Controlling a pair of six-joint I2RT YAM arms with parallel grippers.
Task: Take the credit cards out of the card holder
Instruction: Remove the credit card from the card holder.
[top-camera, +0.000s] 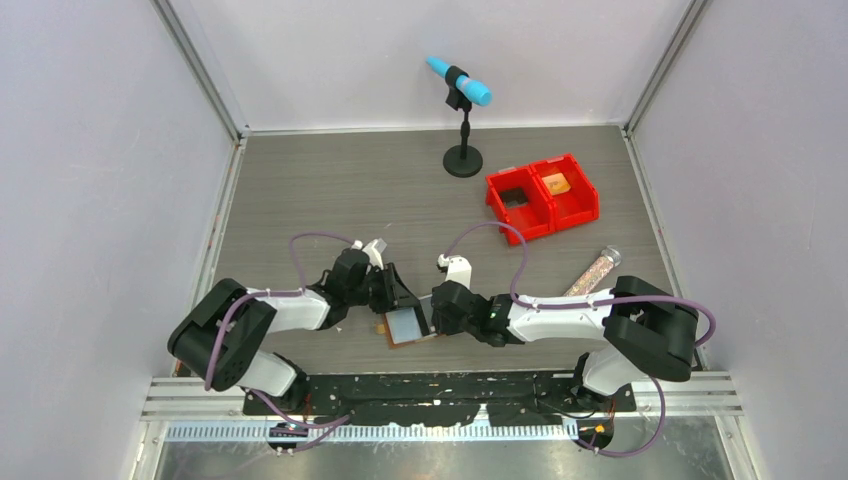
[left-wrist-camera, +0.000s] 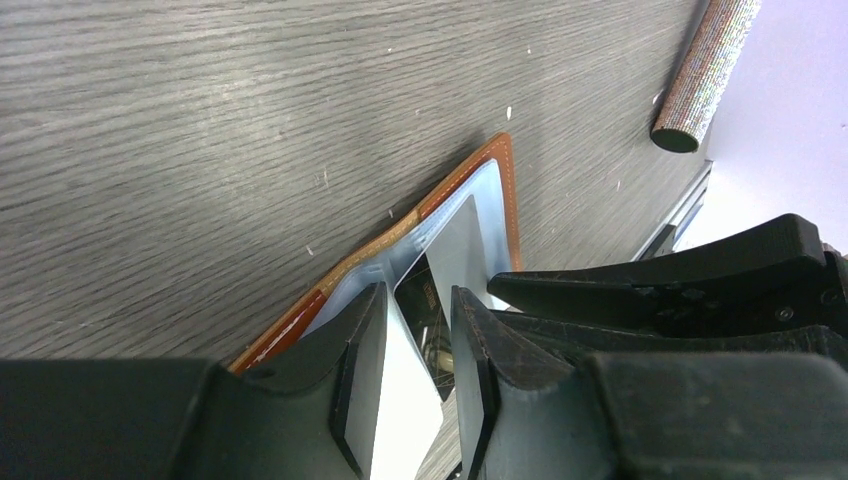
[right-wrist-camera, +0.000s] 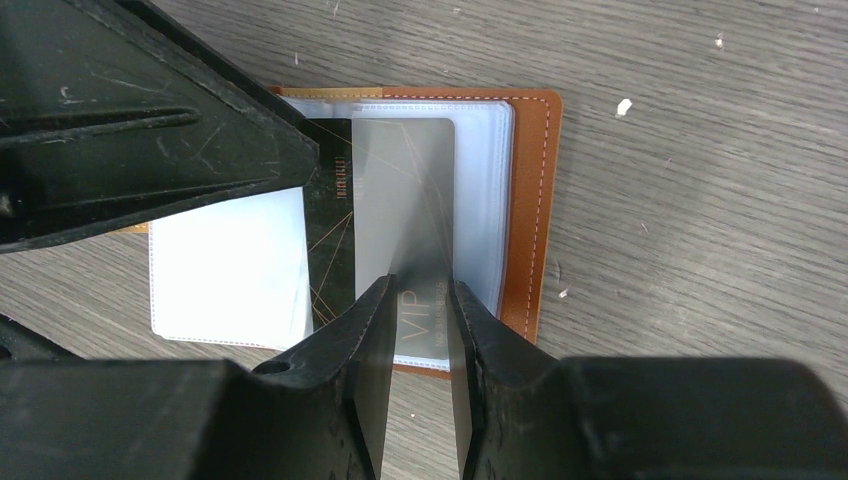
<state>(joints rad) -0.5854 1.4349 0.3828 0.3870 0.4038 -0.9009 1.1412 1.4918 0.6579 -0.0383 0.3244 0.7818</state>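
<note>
Both the left pincer (left-wrist-camera: 418, 297) and right pincer (right-wrist-camera: 420, 287) were set narrowly parted on the open holder (right-wrist-camera: 530, 200); grip could not be told. Extraction was judged begun: the card (right-wrist-camera: 405, 180) under the right pincer needed pinching out.

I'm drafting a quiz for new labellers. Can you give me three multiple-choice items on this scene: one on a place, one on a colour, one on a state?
1. Where does the card holder lie? A far left corner; B between the two grippers; C far right corner.
2. What colour is the card marked VIP? A grey; B green; C yellow.
3. The card holder is: A folded shut; B lying open; C standing on edge.
Answers: B, the left gripper and right gripper flank it; A, the card is grey; B, its pale inner panels face up.
</note>
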